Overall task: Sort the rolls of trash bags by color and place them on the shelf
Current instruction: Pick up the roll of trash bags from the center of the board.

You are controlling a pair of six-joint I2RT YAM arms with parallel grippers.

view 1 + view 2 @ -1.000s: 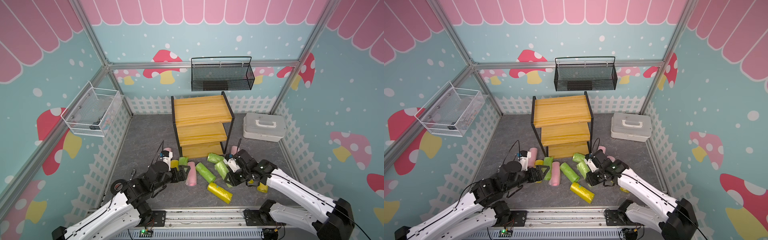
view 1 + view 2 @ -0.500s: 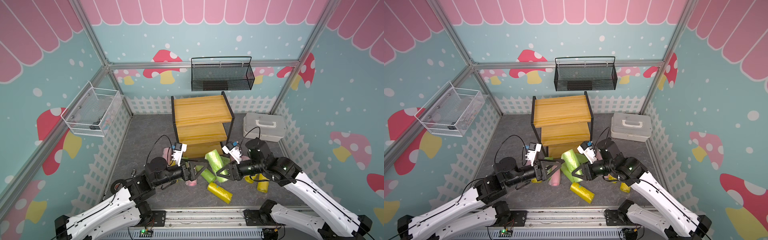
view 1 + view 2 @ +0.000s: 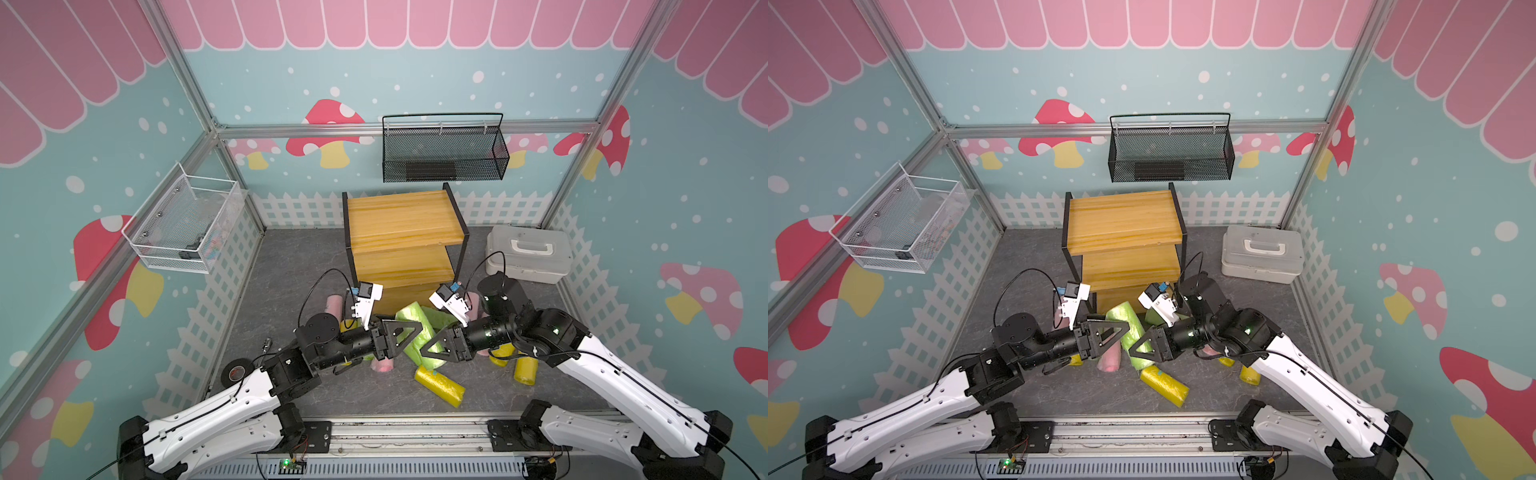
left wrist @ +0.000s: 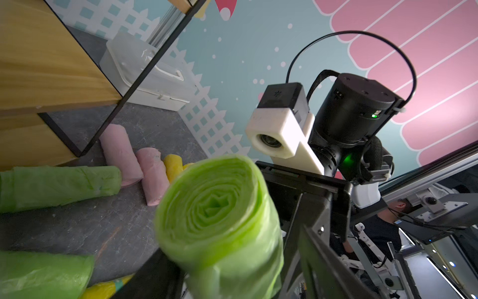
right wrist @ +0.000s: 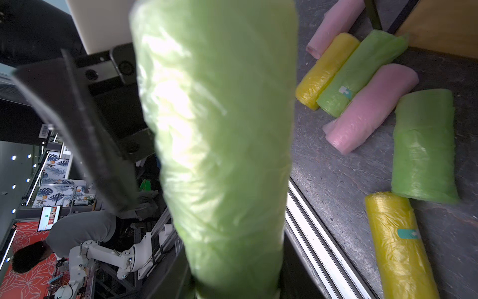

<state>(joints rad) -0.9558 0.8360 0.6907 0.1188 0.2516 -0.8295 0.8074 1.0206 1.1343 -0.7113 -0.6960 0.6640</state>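
Right gripper [image 3: 430, 347]: is pinching a lime green roll [image 3: 412, 316], holding it raised just in front of the shelf [image 3: 403, 232]. Left gripper [image 3: 409, 334]: is flanking the same roll; grip unclear. Handling: likely light, soft and slippery, so take hold mid-length.

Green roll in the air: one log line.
right gripper: holding green roll aloft | left gripper: at roll, grip unclear | shelf: no rolls visible

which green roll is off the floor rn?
The lime roll clamped in the right gripper, hanging in mid-air. The other green rolls in view all lie on the grey floor.
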